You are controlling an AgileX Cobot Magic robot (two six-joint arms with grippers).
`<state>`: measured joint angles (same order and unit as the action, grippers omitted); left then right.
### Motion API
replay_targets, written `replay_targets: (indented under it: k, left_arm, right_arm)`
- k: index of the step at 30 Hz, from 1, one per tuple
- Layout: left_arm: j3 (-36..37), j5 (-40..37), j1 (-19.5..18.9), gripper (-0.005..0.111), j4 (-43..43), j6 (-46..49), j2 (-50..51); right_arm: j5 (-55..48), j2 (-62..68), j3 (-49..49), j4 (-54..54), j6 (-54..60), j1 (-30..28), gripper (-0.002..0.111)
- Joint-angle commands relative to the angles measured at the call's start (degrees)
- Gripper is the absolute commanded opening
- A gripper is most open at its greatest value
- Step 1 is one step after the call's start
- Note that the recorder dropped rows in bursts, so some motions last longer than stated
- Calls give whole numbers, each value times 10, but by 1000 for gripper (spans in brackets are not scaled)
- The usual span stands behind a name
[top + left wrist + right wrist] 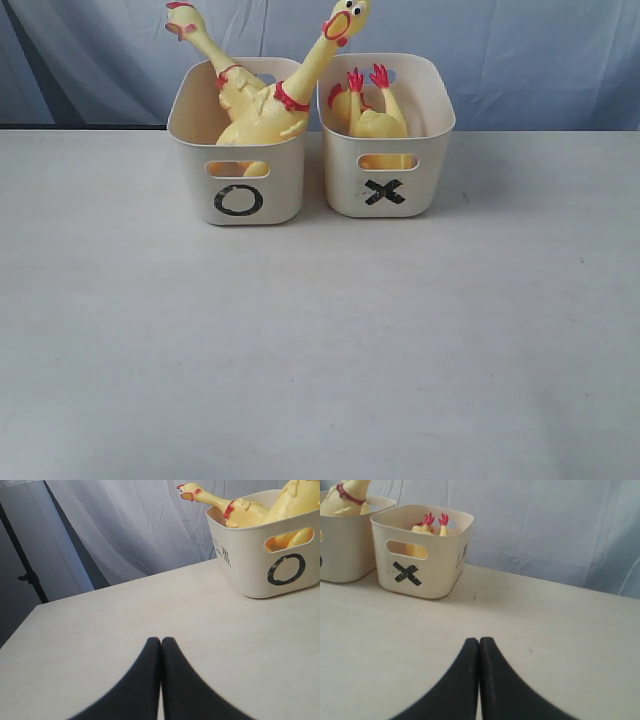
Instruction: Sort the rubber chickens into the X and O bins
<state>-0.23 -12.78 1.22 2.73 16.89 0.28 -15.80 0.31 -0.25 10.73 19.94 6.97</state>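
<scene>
Large chickens [262, 105] in O bin [280, 185], necks sticking out. Small chickens [375, 120] feet-up in X bin [345, 185]. Left gripper [160, 645] and right gripper [479, 644] both pinched closed, empty, over table [320, 350]. Chickens likely light, soft, squashy. Best hold: neck or mid-body.
</scene>
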Motion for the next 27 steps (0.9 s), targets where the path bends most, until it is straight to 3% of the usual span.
replay_targets:
  k: [1, 5, 27]
  left_arm:
    - [2, 3, 0, 0, 12, -61, -3]
    - [2, 3, 0, 0, 24, -158, -3]
    - [2, -3, 0, 0, 28, -147, -3]
  right_arm:
    - [-12, -3, 2, 0, -26, -3, 0]
    - [-12, -3, 2, 0, -67, -3, 0]
    - [-13, -3, 2, 0, -69, -3, 0]
